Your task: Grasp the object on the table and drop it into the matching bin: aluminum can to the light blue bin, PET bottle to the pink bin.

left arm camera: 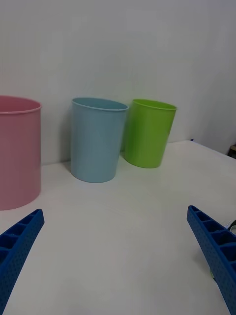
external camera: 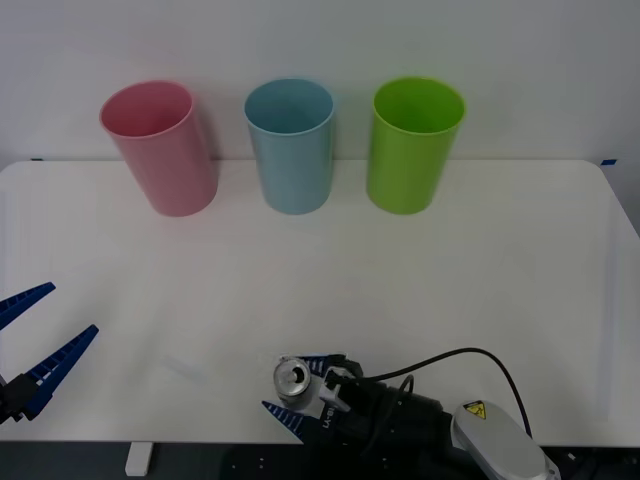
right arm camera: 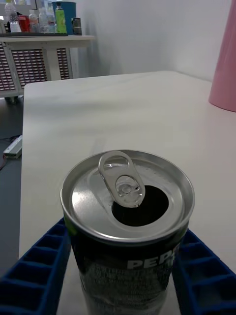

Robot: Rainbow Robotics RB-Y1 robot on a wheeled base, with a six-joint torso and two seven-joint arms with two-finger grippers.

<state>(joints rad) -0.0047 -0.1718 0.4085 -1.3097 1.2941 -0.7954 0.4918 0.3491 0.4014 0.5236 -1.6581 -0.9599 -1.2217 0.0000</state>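
the aluminum can [external camera: 293,378] stands upright near the front edge of the table [external camera: 480,260], its silver top and pull-tab facing up and its mouth already open. in the right wrist view the can [right arm camera: 129,216] sits squarely between our blue ribbed fingers [right arm camera: 34,268], one on each flank of the dark body. they look to be touching or just beside its sides, though we cannot tell from these pictures how firmly they press. so we judge the right gripper [external camera: 297,384] to be closed around the can, or very nearly so, with the can's base on or just above the tabletop.

our left gripper [external camera: 35,345] waits at the left edge of the table with its jaws spread wide and nothing between them; its wrist view looks across bare tabletop toward the bins.

at the far edge stand three bins in a row: the pink bin [external camera: 160,148] on the left, the light blue bin [external camera: 291,144] in the middle, a lime green bin [external camera: 412,143] on the right. all are well apart from the can.

we read this as the grasping step, with the carry not yet begun. the next move calls for a secure hold and a lift clear of the table. then a reach forward to bring the can above the rim of the light blue bin, keeping it upright and clear of its neighbours, before release.
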